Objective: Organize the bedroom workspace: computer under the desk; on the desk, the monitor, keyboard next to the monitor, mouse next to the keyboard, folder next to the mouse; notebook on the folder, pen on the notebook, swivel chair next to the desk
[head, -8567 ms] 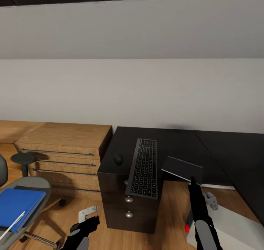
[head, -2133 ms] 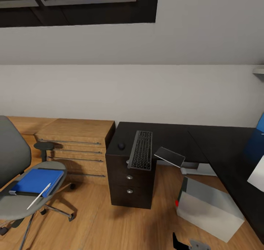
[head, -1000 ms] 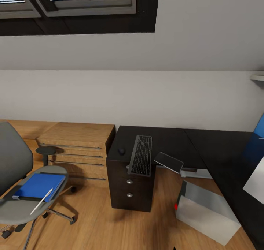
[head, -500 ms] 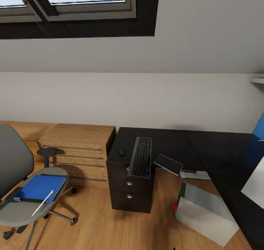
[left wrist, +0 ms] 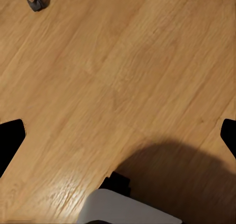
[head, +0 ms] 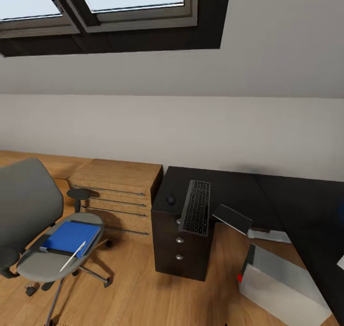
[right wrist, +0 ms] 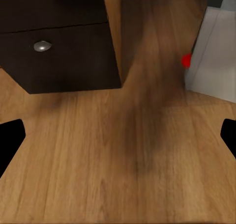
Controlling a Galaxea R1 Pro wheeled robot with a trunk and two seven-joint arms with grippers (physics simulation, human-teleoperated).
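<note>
The swivel chair stands at the left on the wooden floor. The blue folder lies on its seat, with the white pen across the folder's near edge. On the black desk the keyboard overhangs the front edge, with the mouse to its left. The dark notebook tilts off the edge to its right. The computer sits on the floor, also seen as computer past my right gripper. Only a white corner of the monitor shows. My left gripper and right gripper hang open over the floor.
A light wooden drawer unit stands against the wall left of the desk. Dark desk drawers, also seen as drawers, face me. A chair caster and my white base lie below the left gripper. Open floor separates chair and desk.
The camera has turned left and up, so everything has slid right and more window shows. Since the earliest frame I have backed off and both arms have dropped out of the head view.
</note>
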